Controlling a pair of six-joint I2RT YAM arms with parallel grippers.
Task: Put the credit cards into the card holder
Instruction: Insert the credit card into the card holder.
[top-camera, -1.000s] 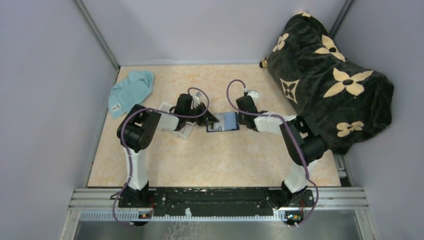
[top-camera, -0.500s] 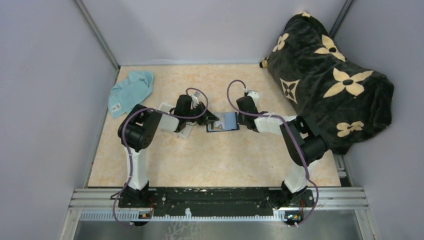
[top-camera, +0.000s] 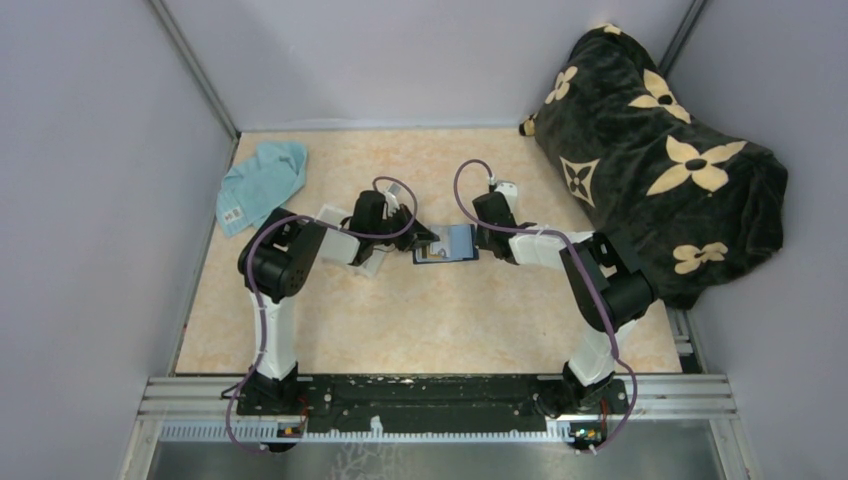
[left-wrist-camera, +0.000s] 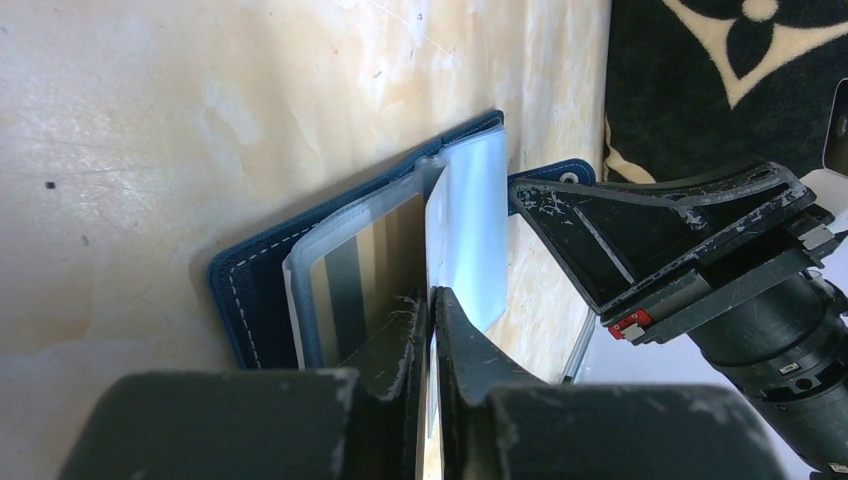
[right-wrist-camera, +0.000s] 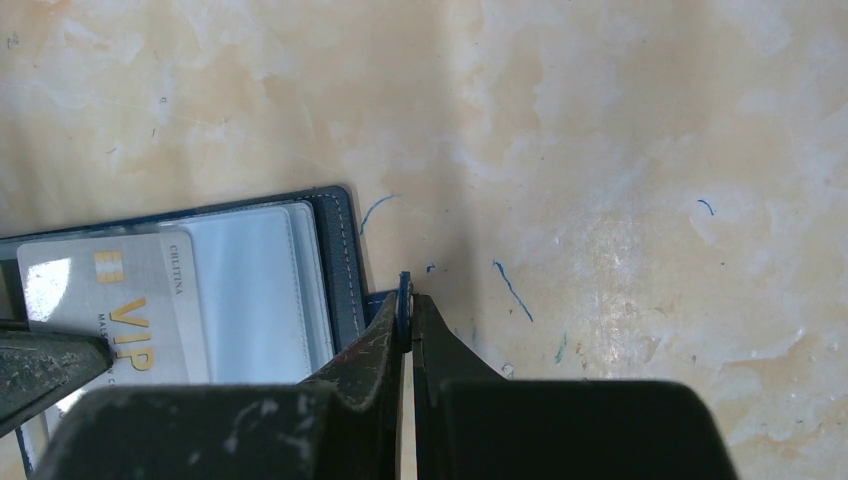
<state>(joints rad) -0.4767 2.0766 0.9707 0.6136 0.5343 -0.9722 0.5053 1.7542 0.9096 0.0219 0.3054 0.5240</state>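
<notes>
Left gripper (left-wrist-camera: 432, 300) pinches card (left-wrist-camera: 467, 235) over card holder (left-wrist-camera: 248, 292)

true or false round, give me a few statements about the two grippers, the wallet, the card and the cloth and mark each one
1. The right gripper is shut on the tab of the card holder. True.
2. The teal cloth lies on the card holder. False: it lies far off to the left, apart from it.
3. The card over the card holder reads "VIP". True.
4. The left gripper is open and holds nothing. False: it is shut on the card's edge.
5. The card holder is folded shut. False: it lies open, with its clear sleeves showing.
</notes>
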